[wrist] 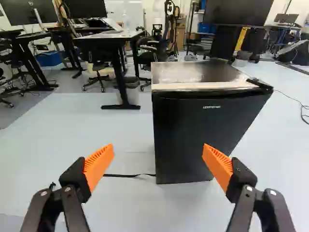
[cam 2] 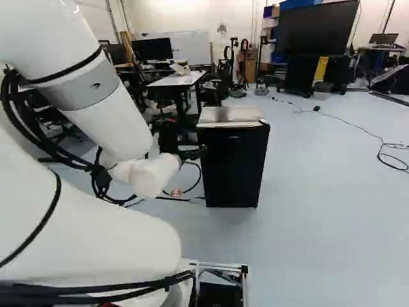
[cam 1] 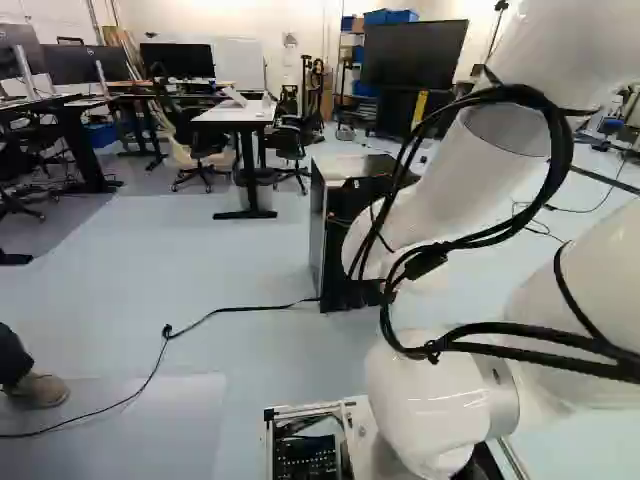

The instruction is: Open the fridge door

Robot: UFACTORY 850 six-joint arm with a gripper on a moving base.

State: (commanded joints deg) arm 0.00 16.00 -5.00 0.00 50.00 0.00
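Note:
The black mini fridge with a shiny top stands on the floor, its door shut; it shows whole in the right base view (cam 2: 234,165) and partly behind the arm in the left base view (cam 1: 318,215). In the right base view the gripper (cam 2: 195,153) is at the fridge's upper left side. Seen from the wrist, the gripper (wrist: 158,162) has its orange-padded fingers wide apart with nothing between them, and the fridge (wrist: 200,130) stands ahead. A hinge cover shows at one top corner of the door, opposite the table's side.
Beyond the fridge are a white-topped table (wrist: 108,36), office chairs (cam 1: 200,140) and a large dark screen (cam 2: 317,29). A black cable (cam 1: 240,309) runs over the floor to the fridge. Someone's shoe (cam 1: 38,390) shows at the left base view's edge.

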